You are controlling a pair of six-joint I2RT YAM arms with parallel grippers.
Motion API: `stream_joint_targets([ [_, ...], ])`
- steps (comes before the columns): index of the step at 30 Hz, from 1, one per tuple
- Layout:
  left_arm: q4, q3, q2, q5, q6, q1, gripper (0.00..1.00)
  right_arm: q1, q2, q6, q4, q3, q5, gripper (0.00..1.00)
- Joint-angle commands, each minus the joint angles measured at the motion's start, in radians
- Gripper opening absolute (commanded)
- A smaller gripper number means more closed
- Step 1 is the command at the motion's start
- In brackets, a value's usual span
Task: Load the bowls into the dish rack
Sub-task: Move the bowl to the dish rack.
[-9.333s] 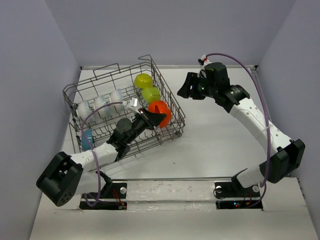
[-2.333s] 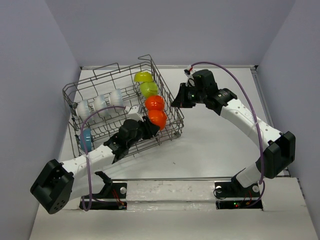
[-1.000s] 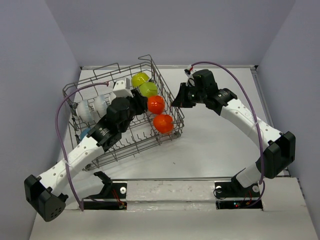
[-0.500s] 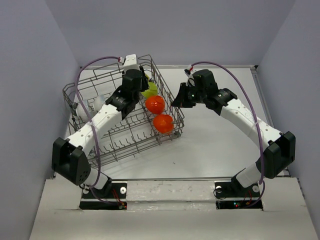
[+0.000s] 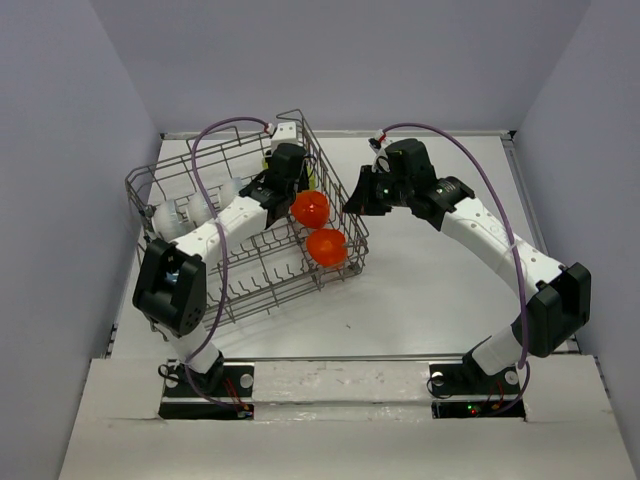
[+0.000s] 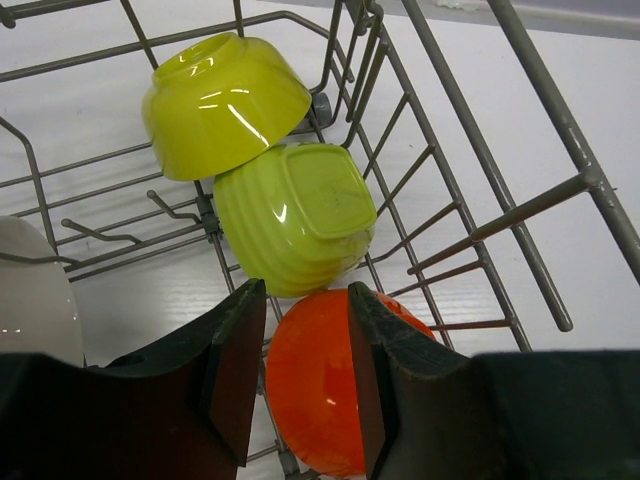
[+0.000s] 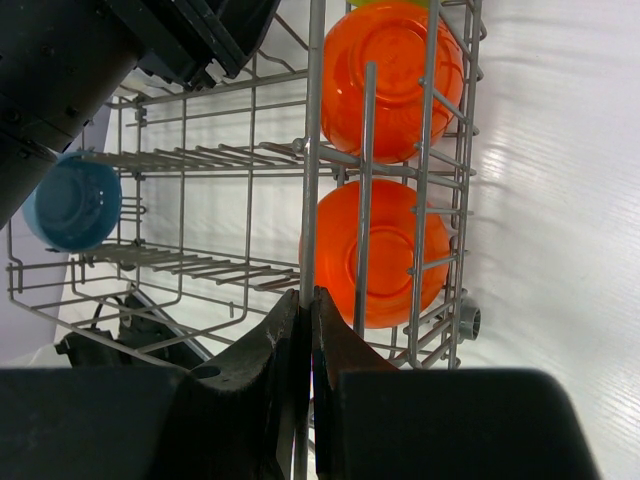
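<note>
Right claw (image 7: 305, 297) pinching wire dish rack (image 7: 314, 120), left claw (image 6: 303, 300) spread near glossy bowls (image 6: 295, 215)

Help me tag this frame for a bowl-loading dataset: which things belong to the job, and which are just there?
Job: dish rack, orange bowls, yellow-green bowls, blue bowl, white bowl, right gripper shut on the rack's wire.
Just there: table, walls.

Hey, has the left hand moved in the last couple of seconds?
Yes. The left hand has swung from the dish rack's near side toward its far right corner.
</note>
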Motion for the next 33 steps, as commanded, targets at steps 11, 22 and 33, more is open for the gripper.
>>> stream_joint_targets([
  [11,0.064,0.009,0.085,0.028,0.007,0.003,0.48,-0.01,0.016,-0.051,-0.004,0.015,0.025,0.05],
  [22,0.074,-0.016,0.109,0.068,0.007,0.003,0.47,-0.01,0.017,-0.047,-0.004,0.015,0.028,0.05],
  [33,0.058,-0.03,0.117,0.132,0.023,0.002,0.45,-0.01,0.019,-0.046,-0.006,0.018,0.031,0.05],
])
